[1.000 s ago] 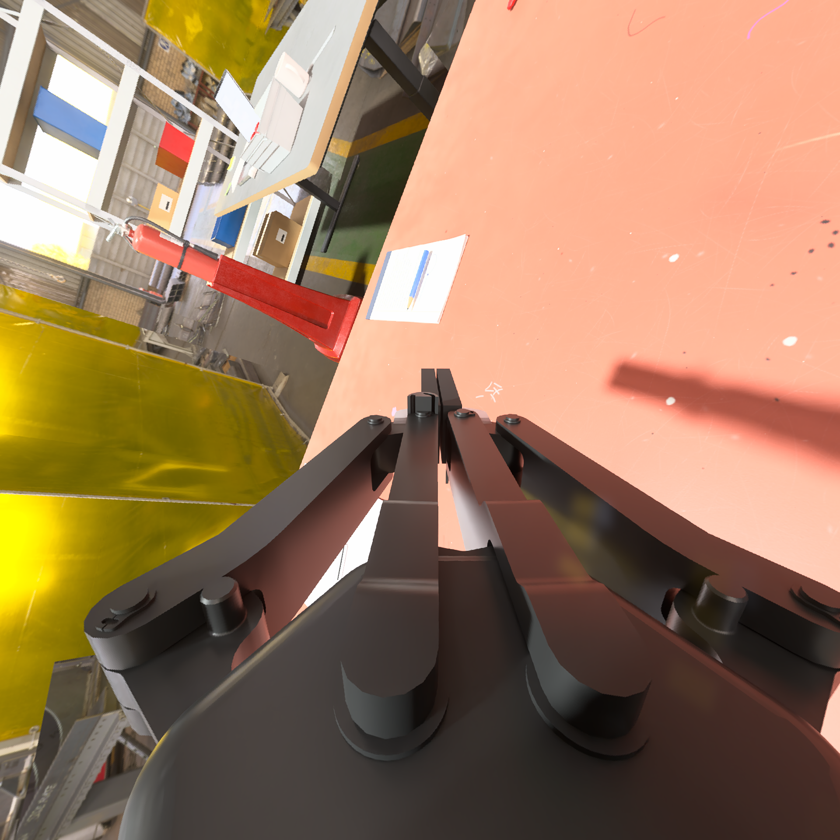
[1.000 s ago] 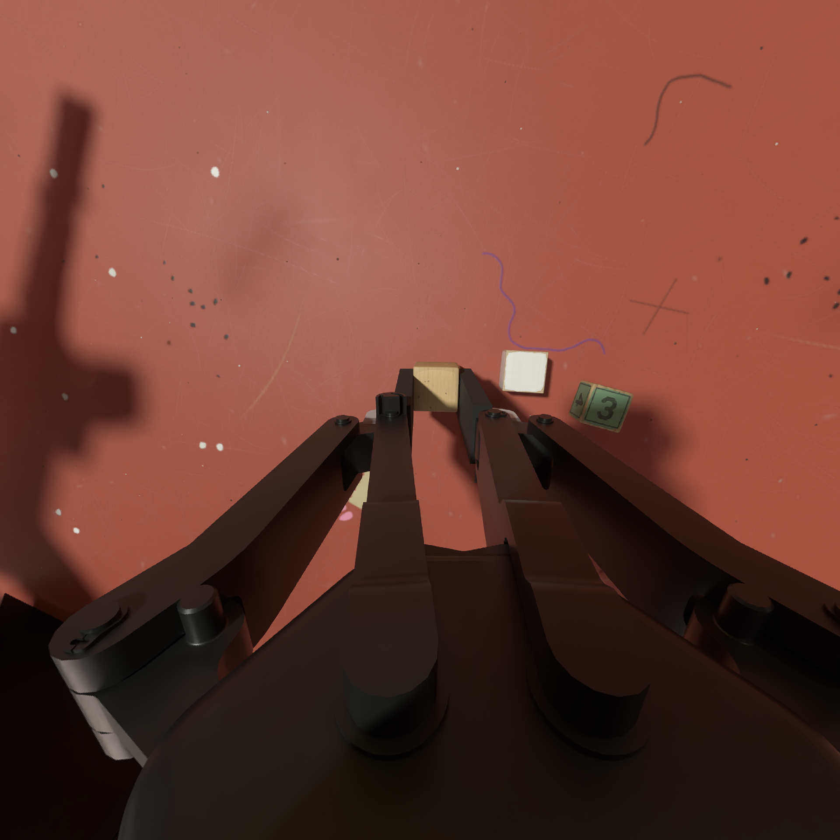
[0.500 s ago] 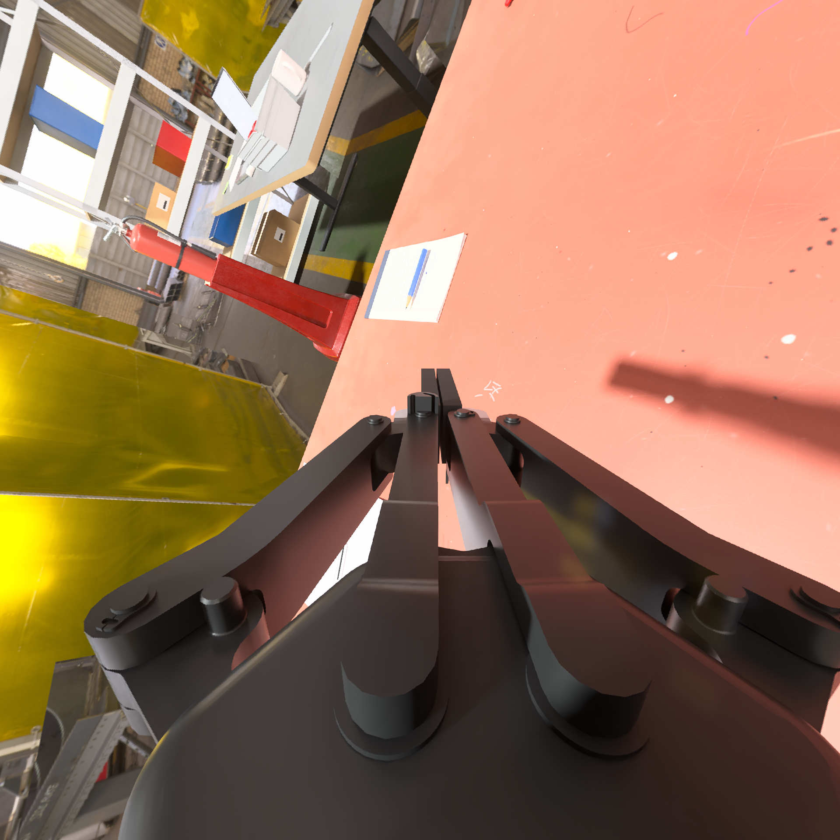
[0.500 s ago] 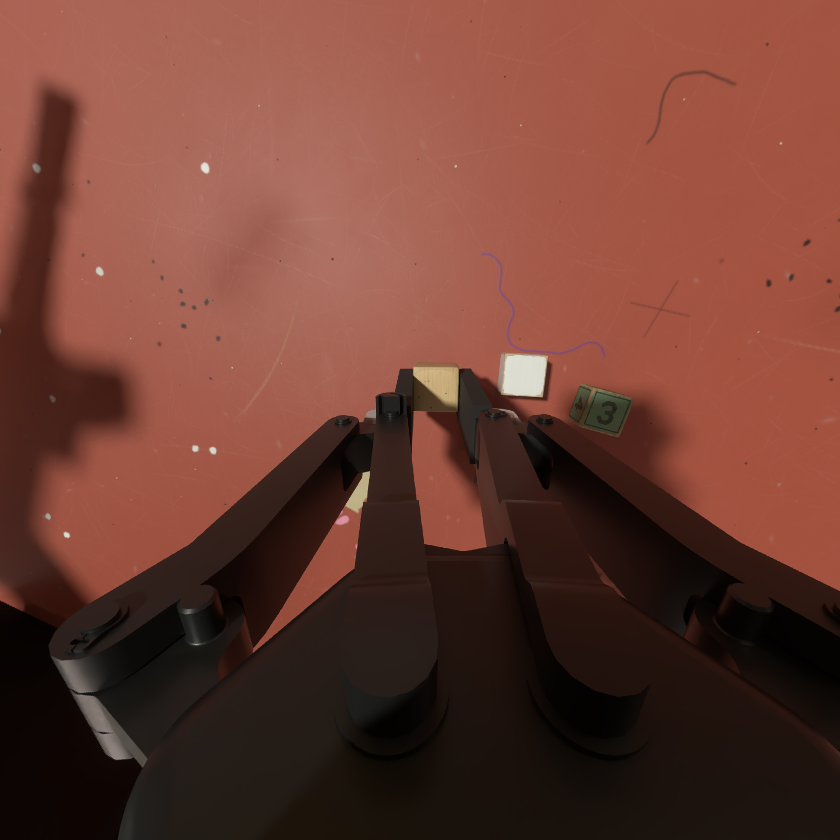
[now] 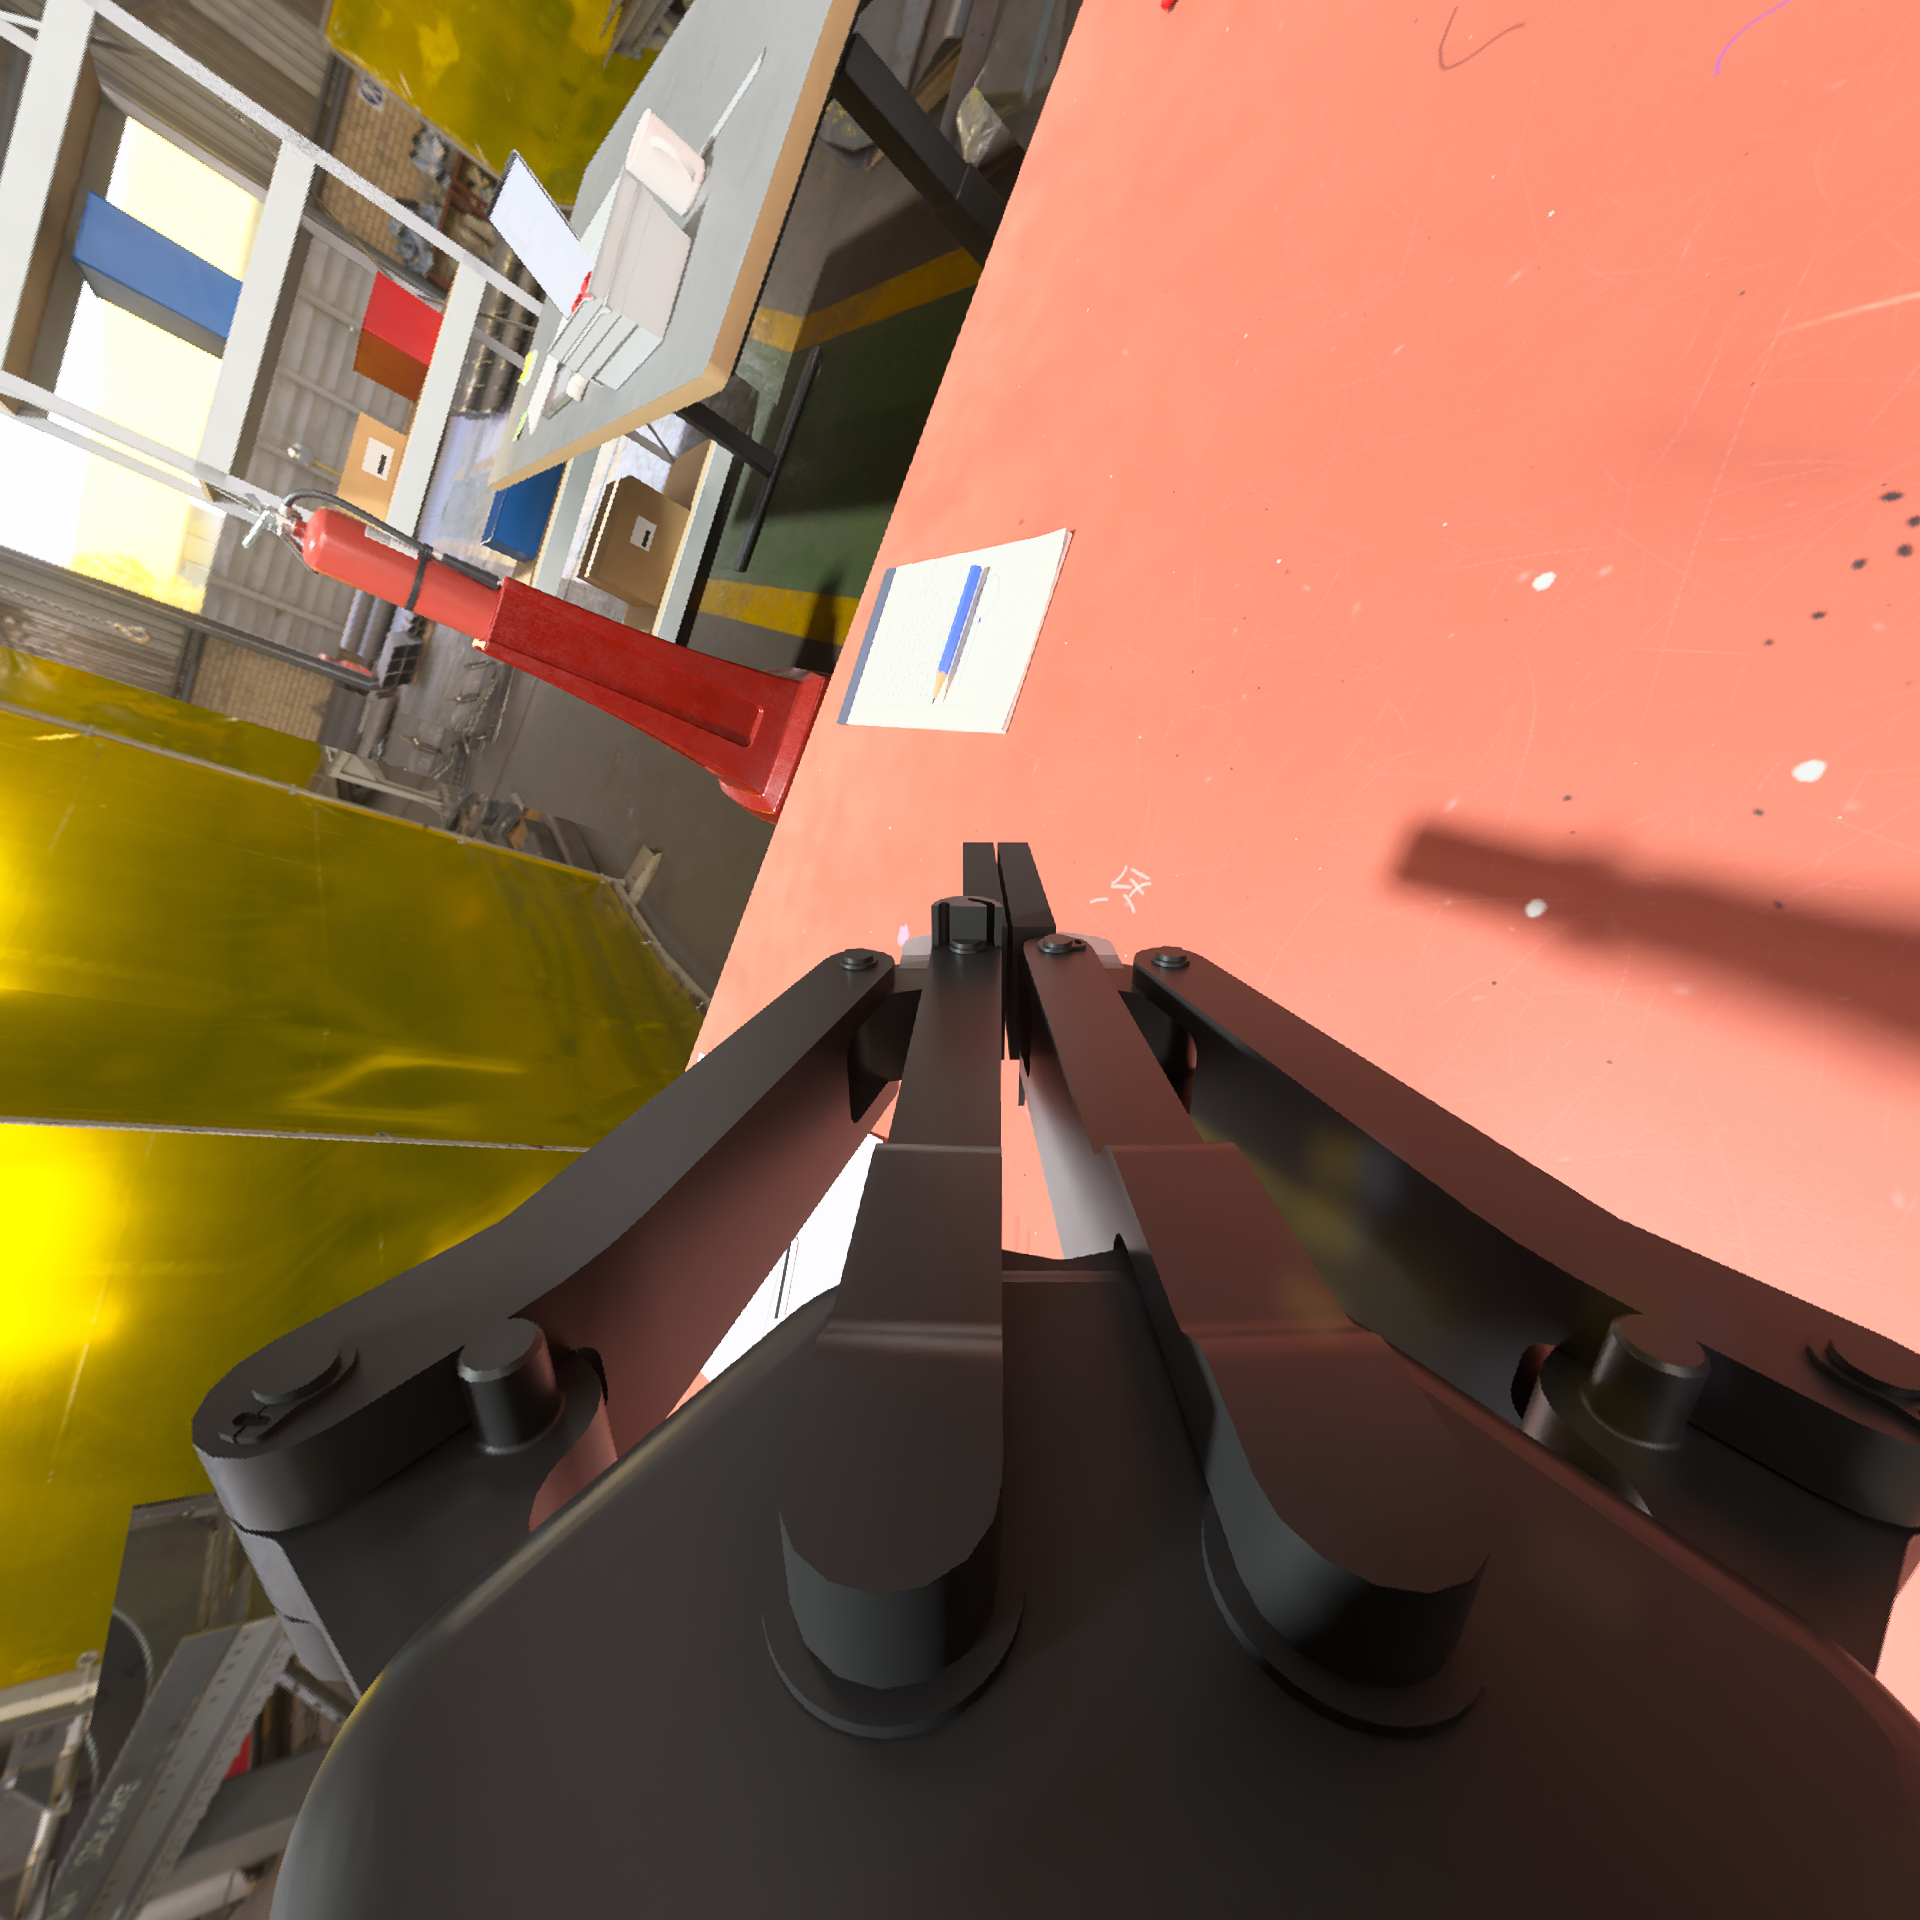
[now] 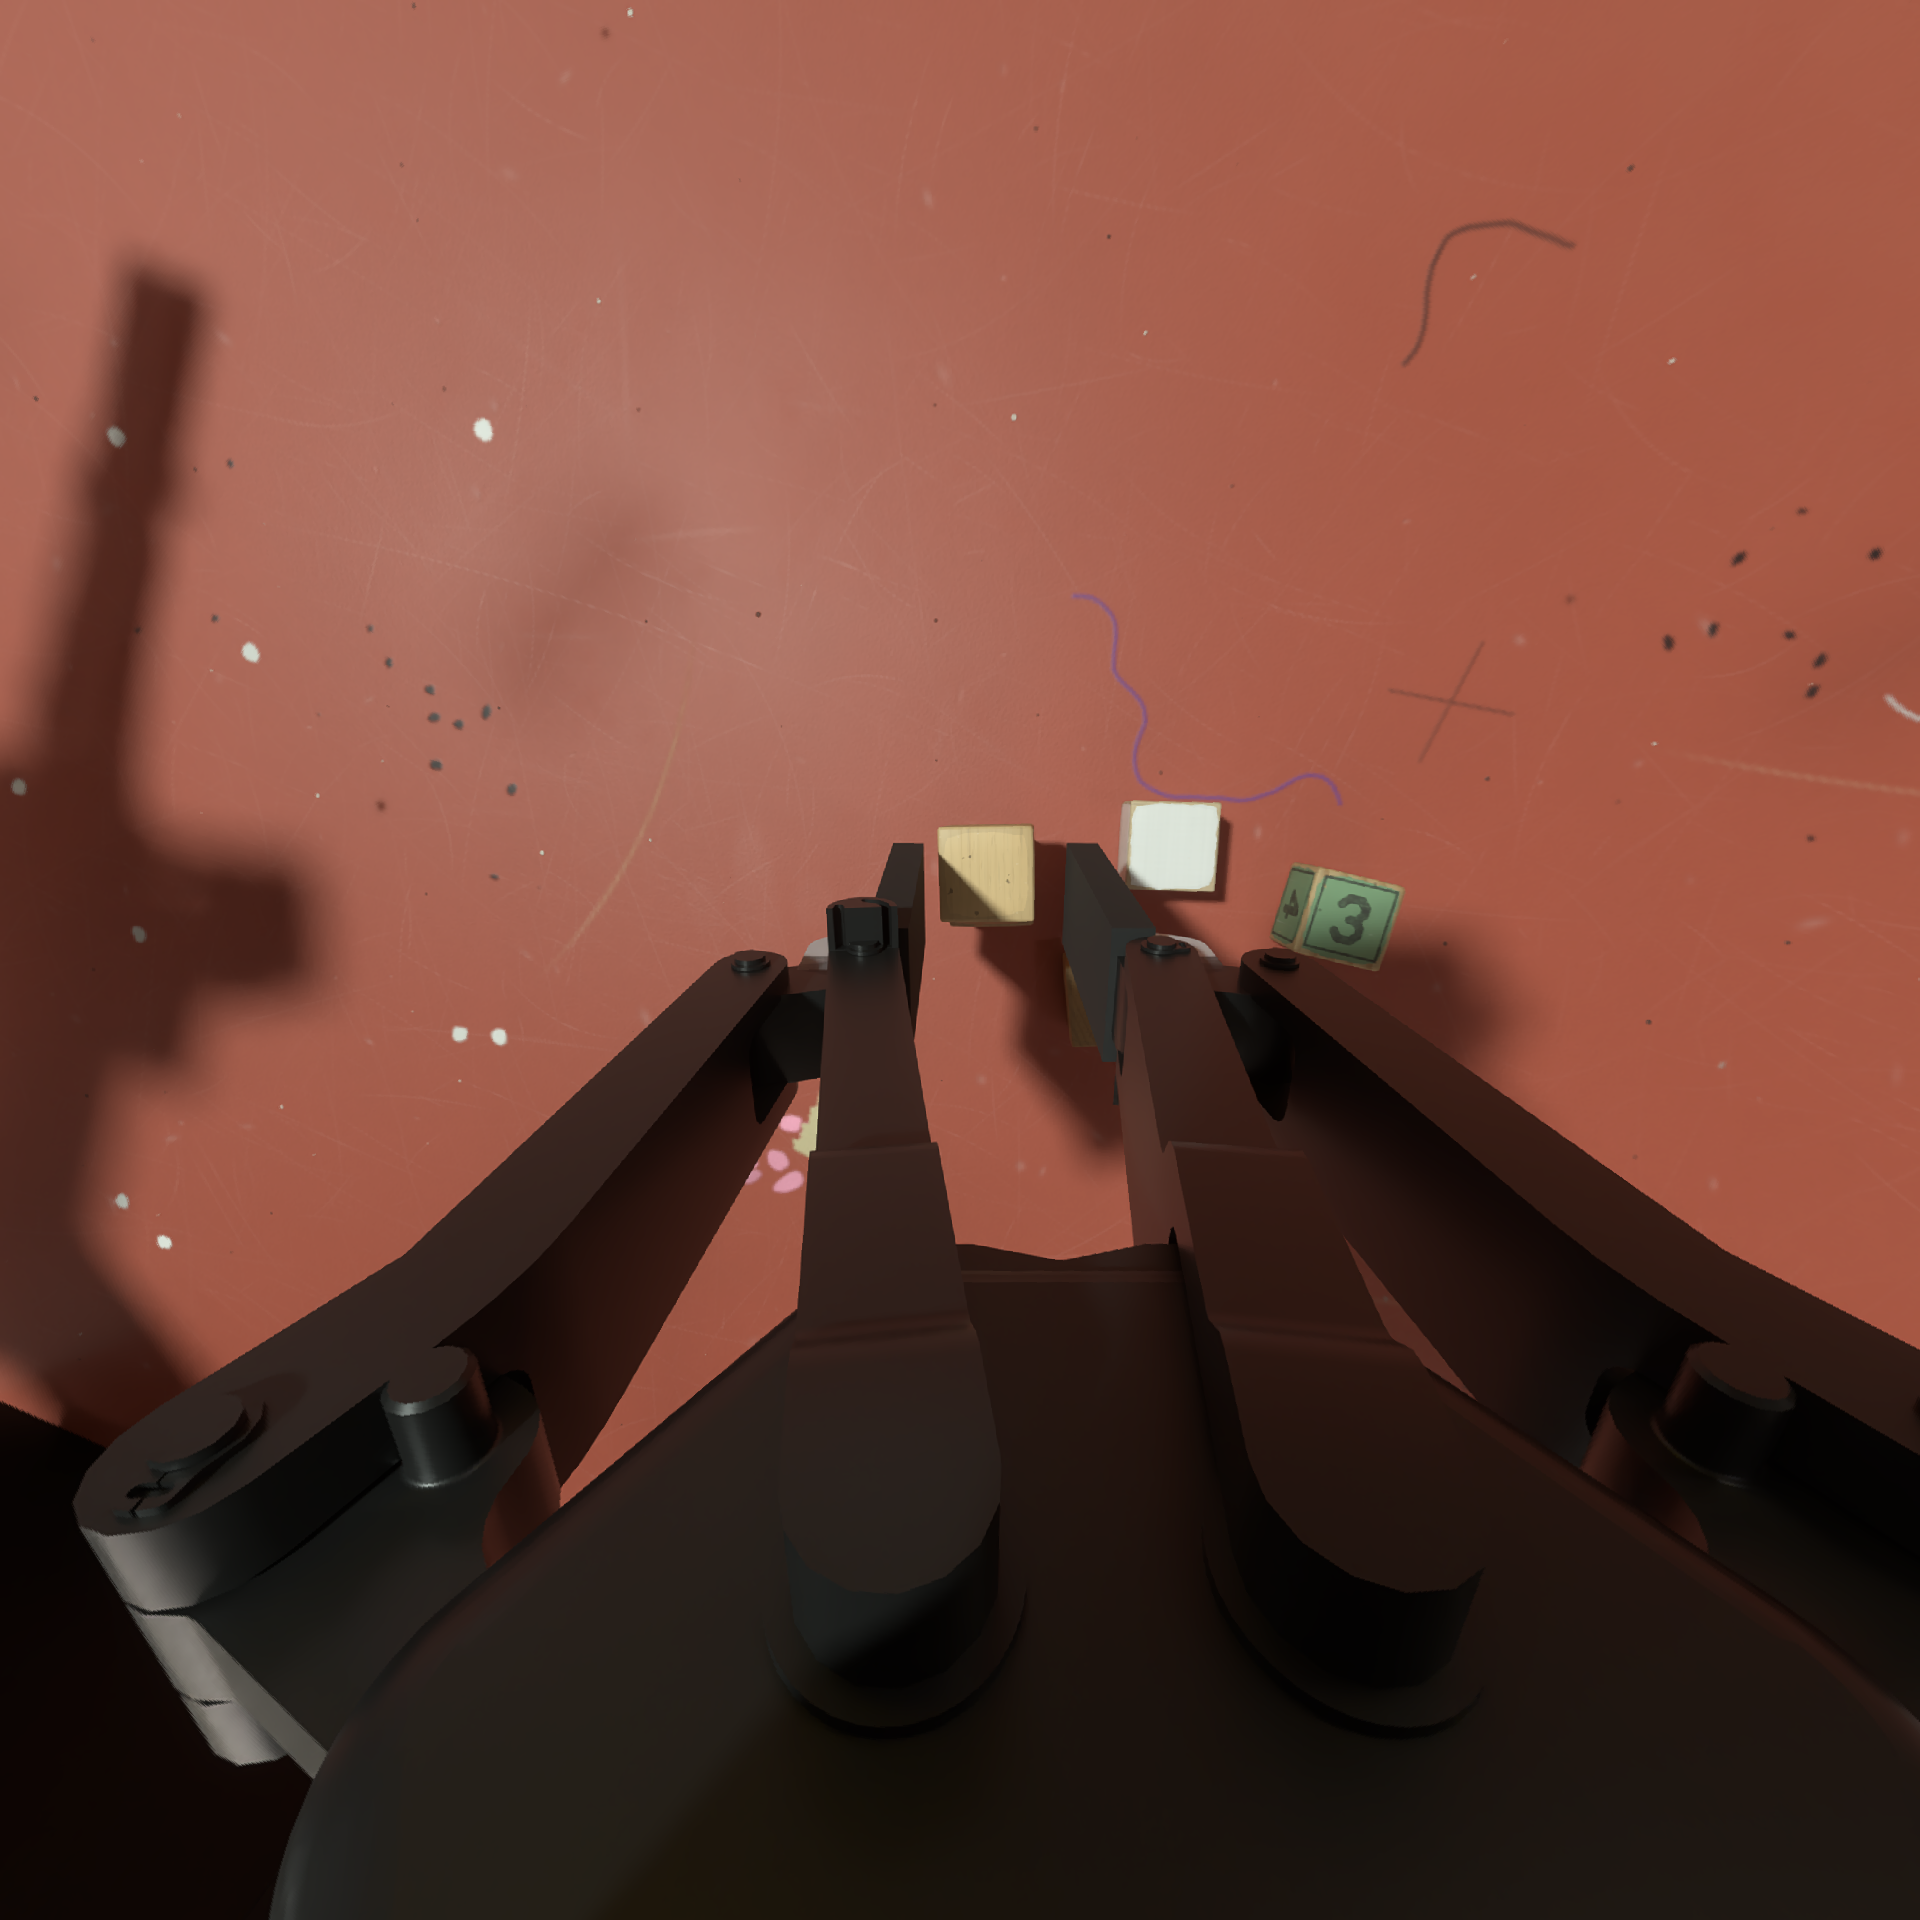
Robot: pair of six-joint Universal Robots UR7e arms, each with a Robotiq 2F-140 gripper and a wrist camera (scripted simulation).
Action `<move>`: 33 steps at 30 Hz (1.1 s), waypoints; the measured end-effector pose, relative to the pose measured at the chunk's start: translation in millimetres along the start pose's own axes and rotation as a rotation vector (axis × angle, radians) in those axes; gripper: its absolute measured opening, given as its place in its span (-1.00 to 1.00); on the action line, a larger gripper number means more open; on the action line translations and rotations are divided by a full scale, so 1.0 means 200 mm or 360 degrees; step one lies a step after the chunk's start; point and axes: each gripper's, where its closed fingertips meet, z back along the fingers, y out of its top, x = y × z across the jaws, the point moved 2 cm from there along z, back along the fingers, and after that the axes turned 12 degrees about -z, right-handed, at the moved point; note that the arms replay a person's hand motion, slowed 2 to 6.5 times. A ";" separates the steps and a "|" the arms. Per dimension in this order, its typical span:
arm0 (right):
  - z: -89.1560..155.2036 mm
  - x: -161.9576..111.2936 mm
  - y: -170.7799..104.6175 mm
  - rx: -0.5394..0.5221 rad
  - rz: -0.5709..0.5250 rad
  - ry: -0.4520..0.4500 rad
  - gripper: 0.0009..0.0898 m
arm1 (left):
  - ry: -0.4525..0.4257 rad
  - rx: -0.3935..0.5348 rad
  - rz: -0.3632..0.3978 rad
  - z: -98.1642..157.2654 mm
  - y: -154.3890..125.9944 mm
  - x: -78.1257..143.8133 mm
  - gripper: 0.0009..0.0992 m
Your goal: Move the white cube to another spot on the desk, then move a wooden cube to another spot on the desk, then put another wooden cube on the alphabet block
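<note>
The right hand point(image 6: 992, 883) is spread, and a wood cube point(image 6: 985, 873) sits between its fingers with a gap on each side. The cube sits flat on the red table point(image 6: 727, 520), one face squarely toward the camera (a cube has no long side). Just to its right is the white cube point(image 6: 1171, 844), then the green block point(image 6: 1340, 917), turned a little. A tan sliver behind the right finger point(image 6: 1101, 935) may be another cube. The left hand point(image 5: 995, 883) is pressed together, holding nothing, near a notepad point(image 5: 956, 634) with a pencil point(image 5: 961, 629).
</note>
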 end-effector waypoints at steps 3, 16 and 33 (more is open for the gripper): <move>0.04 0.00 0.00 0.0031 -0.0005 -0.0027 -0.20 | 0.0001 0.0002 0.0004 0.00 0.00 0.00 -1.00; 0.28 -0.06 0.07 0.0331 0.0022 -0.0171 -0.21 | 0.0012 0.0014 0.0027 0.01 -0.01 -0.02 -1.00; 0.63 -0.44 0.25 0.1096 0.0376 -0.0055 -0.22 | 0.0023 0.0013 0.0050 0.02 -0.03 -0.04 -1.00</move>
